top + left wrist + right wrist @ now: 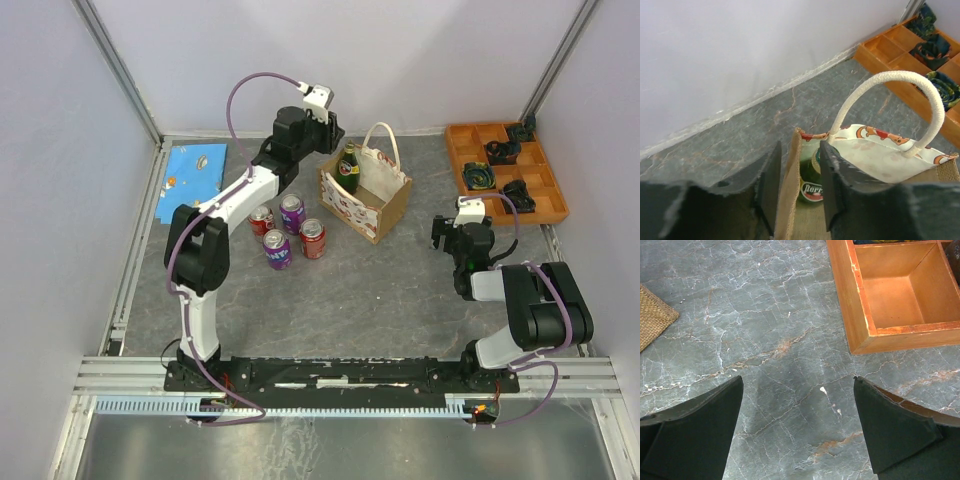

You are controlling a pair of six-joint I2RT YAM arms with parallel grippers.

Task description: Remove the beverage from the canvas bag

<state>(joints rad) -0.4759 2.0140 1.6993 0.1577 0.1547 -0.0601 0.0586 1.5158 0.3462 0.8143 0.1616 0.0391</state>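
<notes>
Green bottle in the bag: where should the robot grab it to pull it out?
By its neck, coming in from the side, with the gripper nearly level. The green bottle stands in a corner of the canvas bag, whose walls surround its body. Only its top end is free, beside the handle.

Canvas bag (392,208): tan-brown weave outside, white looped handles (890,77), and a white panel printed with red and orange shapes. The bottle (348,168) was dark green, with a red label band carrying white lettering. There were four cans: purple can (291,212), second purple can (277,249), red can (261,221), second red can (313,239), all with silver tops. The sheet (195,172) was bright blue with small orange and white marks. The compartment tray (847,290) was orange, its contents (482,176) dark blue-green. The tabletop (765,315) had a grey marble pattern with white veins and rusty brown streaks. The left arm (235,205) was white and black with a purple cable (240,95).
</notes>
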